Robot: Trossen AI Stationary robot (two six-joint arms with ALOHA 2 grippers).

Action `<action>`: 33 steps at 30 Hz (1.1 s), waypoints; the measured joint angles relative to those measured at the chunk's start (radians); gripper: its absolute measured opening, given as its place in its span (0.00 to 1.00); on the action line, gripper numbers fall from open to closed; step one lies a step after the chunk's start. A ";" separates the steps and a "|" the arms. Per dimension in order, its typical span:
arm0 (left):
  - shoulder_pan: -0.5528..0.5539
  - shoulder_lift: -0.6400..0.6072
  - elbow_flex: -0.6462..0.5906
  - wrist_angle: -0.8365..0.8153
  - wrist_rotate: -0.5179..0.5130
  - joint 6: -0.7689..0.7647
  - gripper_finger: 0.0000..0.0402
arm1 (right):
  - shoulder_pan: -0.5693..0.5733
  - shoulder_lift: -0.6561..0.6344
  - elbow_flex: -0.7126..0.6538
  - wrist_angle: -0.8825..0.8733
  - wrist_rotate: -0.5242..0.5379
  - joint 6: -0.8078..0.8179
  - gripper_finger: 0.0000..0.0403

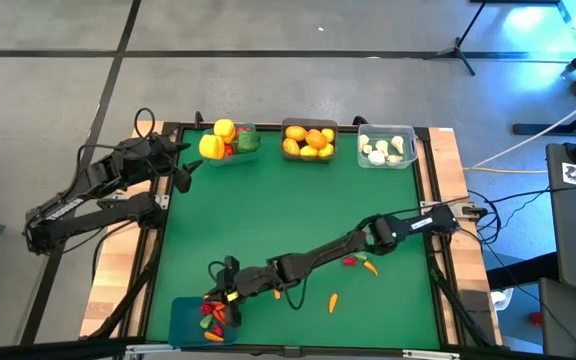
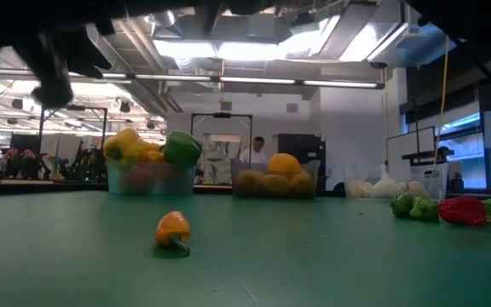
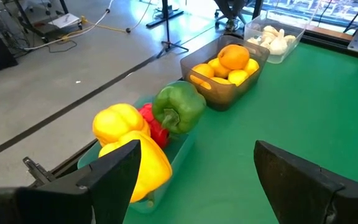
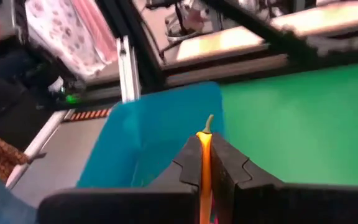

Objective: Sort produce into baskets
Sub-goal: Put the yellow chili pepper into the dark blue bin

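Right gripper [image 4: 205, 163] clamping orange chilli [image 4: 204, 158] over blue bin [image 4: 148, 140], green mat [image 1: 298, 210], concrete floor [image 1: 268, 90]

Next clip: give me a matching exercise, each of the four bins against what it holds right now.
Bins
1. translucent teal plastic bin
2. dark grey plastic bin
3. clear plastic bin
4. opaque blue plastic bin

Contents
A. white garlic bulbs
B. red, orange and green chillies
C. yellow, red and green toy peppers
D. oranges and lemons

Pairs: 1-C, 2-D, 3-A, 4-B
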 joint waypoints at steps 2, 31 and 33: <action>0.000 0.000 0.000 0.000 0.000 0.000 0.77 | 0.008 0.011 0.000 -0.003 0.000 0.004 0.03; 0.000 0.000 0.000 0.000 0.001 0.001 0.77 | 0.028 -0.219 0.003 -0.497 0.133 0.026 0.44; 0.000 0.000 0.000 0.000 0.001 0.001 0.77 | 0.048 -0.255 0.003 -0.636 0.133 0.025 0.43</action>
